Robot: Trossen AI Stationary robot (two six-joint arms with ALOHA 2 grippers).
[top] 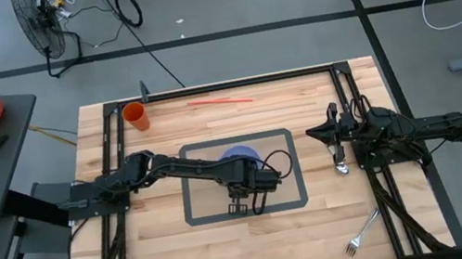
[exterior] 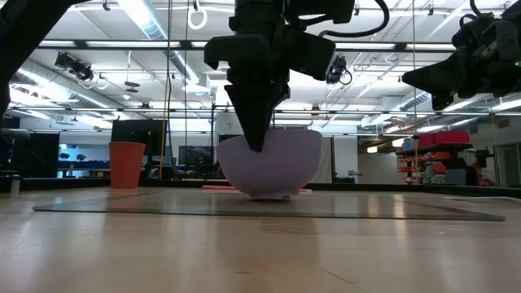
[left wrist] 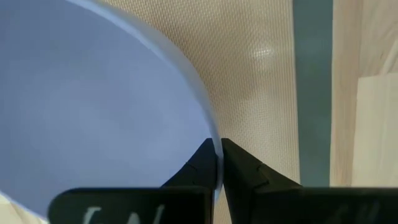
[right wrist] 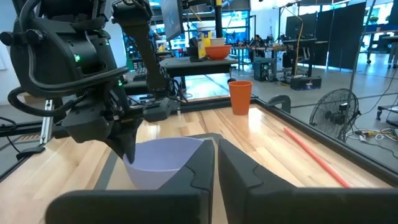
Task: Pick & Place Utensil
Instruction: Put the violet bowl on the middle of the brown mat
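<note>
A lavender bowl (top: 237, 157) (exterior: 281, 167) stands with its base on the grey-bordered mat (top: 202, 211) at the table's middle. My left gripper (top: 249, 183) (exterior: 259, 145) (left wrist: 217, 163) is above the bowl's near side, pointing down and shut on its rim. My right gripper (top: 332, 127) (right wrist: 216, 168) waits shut and empty over the table's right part. A spoon (top: 341, 167) lies on the wood just near of it. A fork (top: 361, 233) lies toward the near right corner. My left gripper holds the bowl by its rim (left wrist: 213, 146) on the near side, one finger inside the bowl and one outside. The fingers (exterior: 257, 122) come from above, pointing down. The bowl is upright, its base (exterior: 269, 194) on the mat.
An orange cup (top: 136, 117) (right wrist: 240, 96) stands at the far left corner, and a red straw (top: 220, 102) (right wrist: 314, 155) lies along the far edge. Black rails (top: 108, 150) run down both sides of the table. Bare wood lies near of the mat.
</note>
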